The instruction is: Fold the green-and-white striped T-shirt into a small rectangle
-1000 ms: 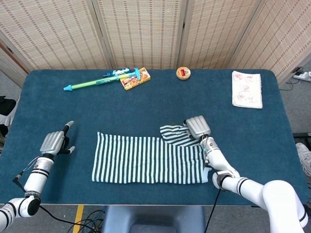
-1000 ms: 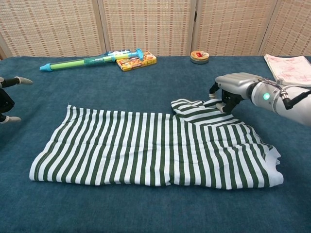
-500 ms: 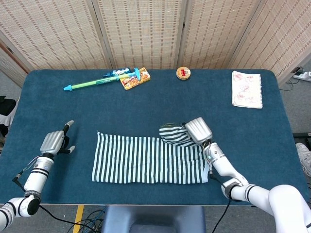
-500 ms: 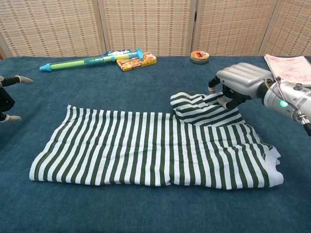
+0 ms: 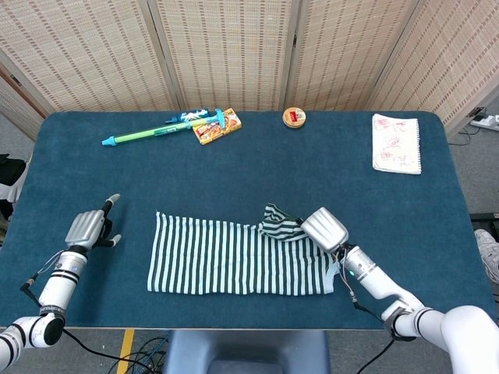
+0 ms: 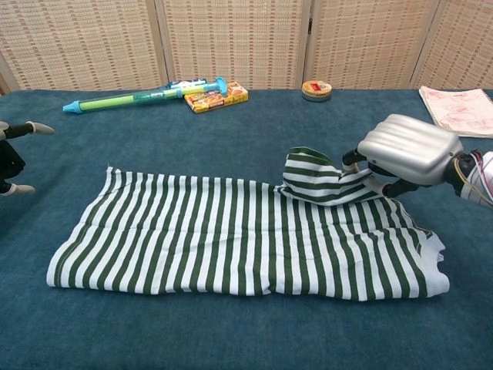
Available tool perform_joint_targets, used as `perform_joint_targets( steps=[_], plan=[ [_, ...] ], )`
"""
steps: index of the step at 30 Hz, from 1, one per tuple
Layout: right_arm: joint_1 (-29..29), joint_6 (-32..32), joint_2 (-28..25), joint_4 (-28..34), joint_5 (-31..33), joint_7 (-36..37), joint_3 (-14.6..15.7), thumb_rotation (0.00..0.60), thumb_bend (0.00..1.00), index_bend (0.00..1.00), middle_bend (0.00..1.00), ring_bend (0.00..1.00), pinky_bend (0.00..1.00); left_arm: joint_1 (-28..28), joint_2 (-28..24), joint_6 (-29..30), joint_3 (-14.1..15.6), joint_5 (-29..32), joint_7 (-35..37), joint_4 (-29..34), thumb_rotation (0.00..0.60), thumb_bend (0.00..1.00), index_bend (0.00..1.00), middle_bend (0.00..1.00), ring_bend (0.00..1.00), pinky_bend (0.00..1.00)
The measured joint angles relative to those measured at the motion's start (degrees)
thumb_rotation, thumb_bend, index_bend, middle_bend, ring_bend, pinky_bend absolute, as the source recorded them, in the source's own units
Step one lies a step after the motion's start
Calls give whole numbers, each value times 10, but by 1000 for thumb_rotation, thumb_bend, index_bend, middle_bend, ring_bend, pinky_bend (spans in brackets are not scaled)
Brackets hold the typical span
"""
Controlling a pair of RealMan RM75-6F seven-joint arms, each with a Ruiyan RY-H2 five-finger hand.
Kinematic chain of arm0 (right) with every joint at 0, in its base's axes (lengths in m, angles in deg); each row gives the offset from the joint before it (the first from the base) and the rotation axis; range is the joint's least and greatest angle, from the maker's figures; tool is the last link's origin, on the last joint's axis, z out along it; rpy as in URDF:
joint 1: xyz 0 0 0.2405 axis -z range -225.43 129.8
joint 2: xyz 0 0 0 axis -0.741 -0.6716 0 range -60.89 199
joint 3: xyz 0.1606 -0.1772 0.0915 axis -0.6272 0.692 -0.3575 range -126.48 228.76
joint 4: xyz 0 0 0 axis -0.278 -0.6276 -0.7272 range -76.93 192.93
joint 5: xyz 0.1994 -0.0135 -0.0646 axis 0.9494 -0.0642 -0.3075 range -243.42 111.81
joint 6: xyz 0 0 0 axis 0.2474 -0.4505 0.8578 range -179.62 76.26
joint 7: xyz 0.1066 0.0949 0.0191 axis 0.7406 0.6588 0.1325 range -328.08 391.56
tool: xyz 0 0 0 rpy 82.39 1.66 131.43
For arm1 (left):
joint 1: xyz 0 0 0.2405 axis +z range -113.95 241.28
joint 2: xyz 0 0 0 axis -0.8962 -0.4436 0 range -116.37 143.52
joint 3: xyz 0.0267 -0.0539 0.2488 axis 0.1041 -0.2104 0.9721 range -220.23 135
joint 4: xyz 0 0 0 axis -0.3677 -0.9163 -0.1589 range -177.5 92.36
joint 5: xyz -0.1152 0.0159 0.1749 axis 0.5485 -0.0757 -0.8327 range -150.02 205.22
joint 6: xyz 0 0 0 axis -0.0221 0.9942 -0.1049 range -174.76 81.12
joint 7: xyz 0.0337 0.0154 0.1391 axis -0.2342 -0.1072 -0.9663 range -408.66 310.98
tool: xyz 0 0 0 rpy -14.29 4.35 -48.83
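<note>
While right hand [image 6: 404, 158] grips sleeve [image 6: 316, 179], lower centre-right, lay it flat onto shirt [image 6: 231, 235]; left hand [image 5: 88, 227] released

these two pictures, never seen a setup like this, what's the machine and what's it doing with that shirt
It is a robot with two arms, each ending in a metal hand. One picture looks down from its head, the other looks forward from its chest.

On the blue table lies a striped shirt. The right hand grips the shirt's sleeve and holds it lifted off the cloth. The left hand rests near the table's left edge, fingers apart, holding nothing.

Along the far side lie a long green toy, a small snack box, a round tin and a notebook.
</note>
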Motion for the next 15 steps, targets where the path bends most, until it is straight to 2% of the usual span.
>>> perform_joint_targets(
  steps=[15],
  plan=[
    [29, 24, -42, 52, -48, -18, 28, 600, 585, 552, 968, 985, 1000, -3, 1, -3, 0, 2, -4, 0, 600, 320, 14, 859, 810, 889]
  ],
)
